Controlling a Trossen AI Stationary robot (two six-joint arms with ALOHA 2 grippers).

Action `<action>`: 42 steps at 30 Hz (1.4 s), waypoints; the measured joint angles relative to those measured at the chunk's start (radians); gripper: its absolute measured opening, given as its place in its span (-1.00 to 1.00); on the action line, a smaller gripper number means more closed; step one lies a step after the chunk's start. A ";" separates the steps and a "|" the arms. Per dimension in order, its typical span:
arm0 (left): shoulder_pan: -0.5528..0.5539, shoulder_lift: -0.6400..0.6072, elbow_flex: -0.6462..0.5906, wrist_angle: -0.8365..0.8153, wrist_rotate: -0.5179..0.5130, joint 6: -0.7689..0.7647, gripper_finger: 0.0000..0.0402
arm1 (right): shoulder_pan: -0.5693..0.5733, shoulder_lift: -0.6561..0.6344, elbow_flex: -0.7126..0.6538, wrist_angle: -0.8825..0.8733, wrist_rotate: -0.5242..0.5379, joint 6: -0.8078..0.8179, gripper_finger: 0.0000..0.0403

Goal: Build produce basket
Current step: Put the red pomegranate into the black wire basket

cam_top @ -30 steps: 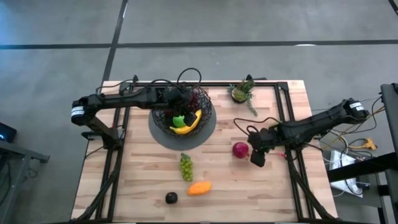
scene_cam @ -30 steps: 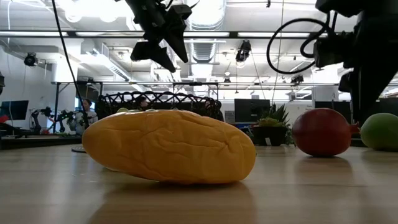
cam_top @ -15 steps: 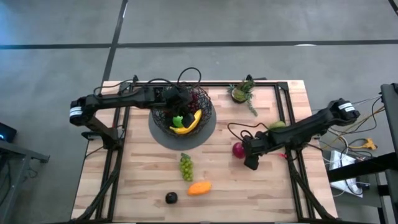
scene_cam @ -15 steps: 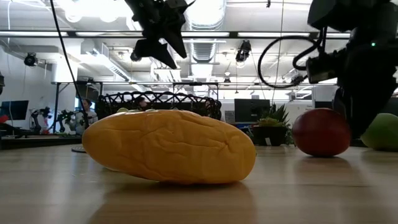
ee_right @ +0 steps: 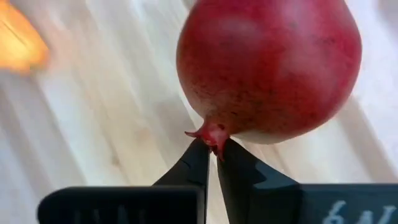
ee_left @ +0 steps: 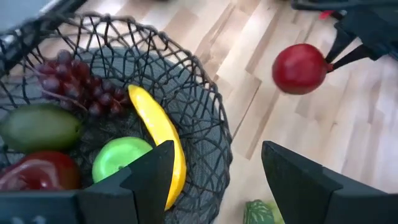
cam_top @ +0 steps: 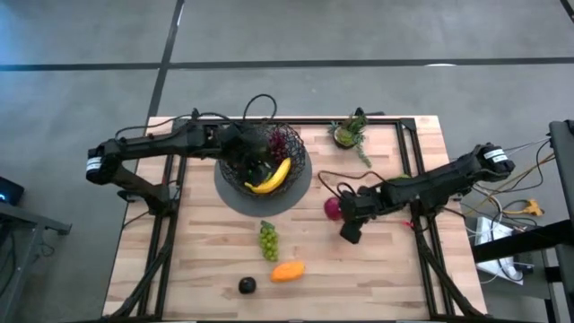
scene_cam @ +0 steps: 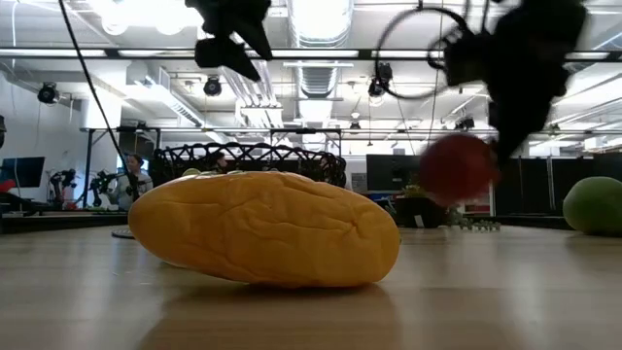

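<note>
The dark wire basket [cam_top: 289, 146] stands on a grey disc at the table's far middle. It holds a banana [ee_left: 158, 130], a green apple [ee_left: 121, 168], purple grapes [ee_left: 74, 87], a green fruit and a red one. My left gripper [ee_left: 214, 180] hangs open above the basket's near-left part [cam_top: 242, 152]. Right of the basket, a red fruit [cam_top: 331, 208] hangs in the air, with my right gripper [ee_right: 211, 149] shut on it. Green grapes [cam_top: 267, 240], an orange fruit [cam_top: 287, 271] and a dark avocado [cam_top: 247, 285] lie on the near table. My right gripper pinches the small pointed crown [ee_right: 212, 134] of the red fruit between its two fingertips, only at their free ends. The fingers come slanting from the table's right. The fruit [scene_cam: 457, 167] is lifted clear of the table.
A small potted plant [cam_top: 348, 133] stands at the far right. A green fruit [scene_cam: 593, 204] rests on the table under my right arm. Bare wood lies between the basket and the lifted fruit.
My right gripper has moved toward the table's left, taken hold of the red fruit by its crown and lifted it clear of the table toward the basket. My left gripper has drifted slightly up and toward the table's left, still open.
</note>
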State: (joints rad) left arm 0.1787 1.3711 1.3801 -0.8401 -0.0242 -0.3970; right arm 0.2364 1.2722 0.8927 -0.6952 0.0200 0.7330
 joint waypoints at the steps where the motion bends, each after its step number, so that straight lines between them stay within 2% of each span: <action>1: -0.005 -0.017 0.000 0.000 -0.001 0.012 0.13 | -0.014 0.005 0.041 -0.018 0.004 -0.002 -0.93; 6: -0.040 -0.095 0.000 -0.010 -0.045 0.101 0.13 | -0.118 0.086 0.280 -0.070 0.006 -0.068 -0.95; 9: -0.068 -0.149 0.000 -0.008 -0.133 0.139 0.13 | -0.199 0.178 0.437 -0.071 0.002 -0.113 -0.95; 13: -0.104 -0.223 0.000 -0.009 -0.277 0.152 0.13 | -0.303 0.339 0.637 -0.074 -0.072 -0.220 -0.95; 15: -0.112 -0.253 0.000 -0.017 -0.318 0.149 0.13 | -0.340 0.428 0.747 -0.078 -0.081 -0.289 -0.95; 19: -0.116 -0.299 -0.001 -0.035 -0.325 0.120 0.13 | -0.386 0.550 0.955 -0.166 -0.132 -0.392 -0.95; 23: -0.122 -0.334 -0.036 -0.045 -0.325 0.090 0.13 | -0.378 0.597 1.095 -0.336 -0.130 -0.498 -0.95; 28: -0.128 -0.364 -0.127 -0.034 -0.325 0.033 0.13 | -0.329 0.544 1.039 -0.451 -0.096 -0.530 -0.95; 35: -0.141 -0.371 -0.249 0.009 -0.294 0.010 0.13 | -0.223 0.359 0.749 -0.472 -0.082 -0.429 -0.93; 38: -0.140 -0.366 -0.276 0.066 -0.272 0.012 0.13 | -0.173 0.272 0.613 -0.451 -0.092 -0.373 -0.86; 42: -0.140 -0.358 -0.296 0.152 -0.226 0.018 0.13 | -0.123 0.180 0.460 -0.367 -0.122 -0.340 -0.65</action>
State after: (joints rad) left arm 0.0383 1.0130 1.0838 -0.6881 -0.2504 -0.3789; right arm 0.1133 1.4526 1.3529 -1.0622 -0.1018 0.3932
